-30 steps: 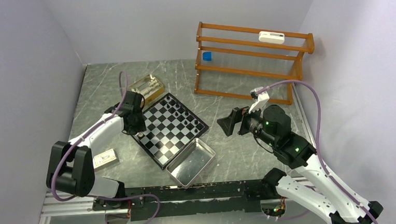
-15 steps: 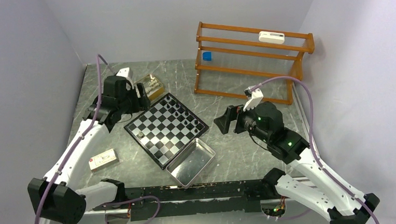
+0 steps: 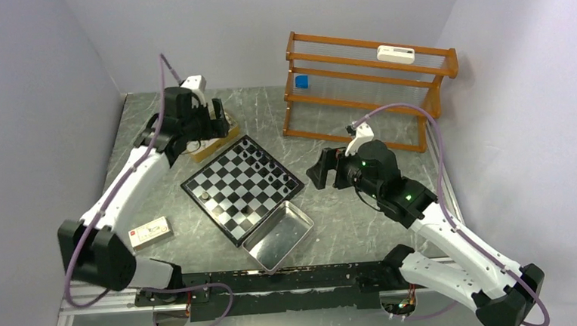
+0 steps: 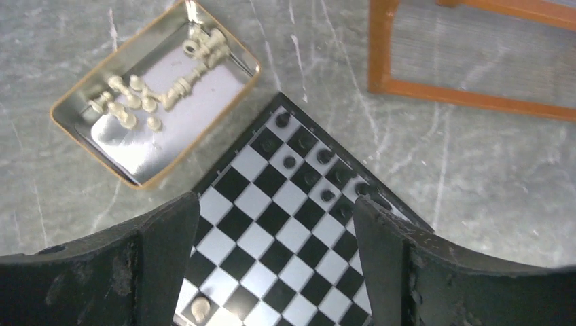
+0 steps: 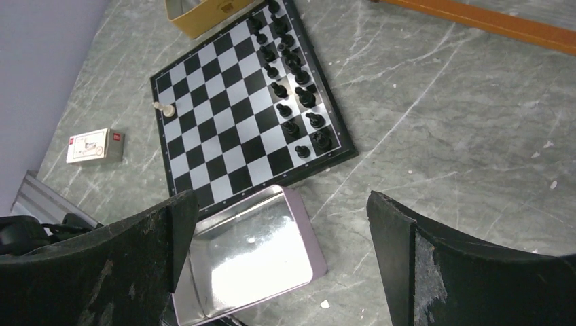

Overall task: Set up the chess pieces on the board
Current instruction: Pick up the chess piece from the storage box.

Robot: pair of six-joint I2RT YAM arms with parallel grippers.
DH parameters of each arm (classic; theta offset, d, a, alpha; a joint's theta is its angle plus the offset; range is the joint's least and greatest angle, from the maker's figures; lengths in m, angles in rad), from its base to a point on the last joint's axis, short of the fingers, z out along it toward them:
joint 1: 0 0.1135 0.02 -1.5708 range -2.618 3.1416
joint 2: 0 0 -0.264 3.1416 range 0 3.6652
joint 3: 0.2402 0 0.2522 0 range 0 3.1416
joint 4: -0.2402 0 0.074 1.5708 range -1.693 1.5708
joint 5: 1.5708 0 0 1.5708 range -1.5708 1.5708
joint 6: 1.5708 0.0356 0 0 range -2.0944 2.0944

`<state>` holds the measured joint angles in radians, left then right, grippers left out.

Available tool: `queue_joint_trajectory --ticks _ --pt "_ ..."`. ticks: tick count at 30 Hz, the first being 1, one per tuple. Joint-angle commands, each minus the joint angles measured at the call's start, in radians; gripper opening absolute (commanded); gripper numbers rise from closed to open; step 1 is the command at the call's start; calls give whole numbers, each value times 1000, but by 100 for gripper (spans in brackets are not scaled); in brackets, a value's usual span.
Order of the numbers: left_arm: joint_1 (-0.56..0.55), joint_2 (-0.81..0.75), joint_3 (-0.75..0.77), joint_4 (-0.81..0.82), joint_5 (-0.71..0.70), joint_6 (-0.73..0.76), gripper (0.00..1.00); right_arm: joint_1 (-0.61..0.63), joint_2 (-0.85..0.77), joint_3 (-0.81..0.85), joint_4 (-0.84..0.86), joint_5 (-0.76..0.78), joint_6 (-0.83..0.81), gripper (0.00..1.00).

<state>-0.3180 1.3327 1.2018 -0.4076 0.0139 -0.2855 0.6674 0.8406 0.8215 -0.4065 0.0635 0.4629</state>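
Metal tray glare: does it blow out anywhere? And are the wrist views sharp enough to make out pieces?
Right wrist: the metal tray has a bright washed-out patch on its floor, while the black pieces on the board are sharp. Left wrist: the gold box floor is mirror-bright, but the pale pieces remain distinct. Top external: light is even, pieces are tiny specks.
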Motion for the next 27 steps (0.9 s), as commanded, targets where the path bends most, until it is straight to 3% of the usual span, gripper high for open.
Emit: queue_joint_trajectory --ticks 1,5,10,14,19,23,27 --pt "-3 157 117 2 -102 79 86 3 23 37 47 8 -10 100" --pt "22 284 183 19 -150 70 77 4 60 59 56 -25 -25 100" --pt "62 383 196 139 -132 13 55 3 49 51 112 -59 -29 100" --pt "121 447 180 272 -33 -46 42 3 60 70 102 -46 -34 100" --pt "160 545 218 316 41 -140 40 3 75 108 60 -37 -54 100" --pt "209 592 179 440 150 -243 46 3 60 112 56 -23 -49 100" --pt "248 634 121 615 282 -330 45 3 43 107 54 -1 -47 100"
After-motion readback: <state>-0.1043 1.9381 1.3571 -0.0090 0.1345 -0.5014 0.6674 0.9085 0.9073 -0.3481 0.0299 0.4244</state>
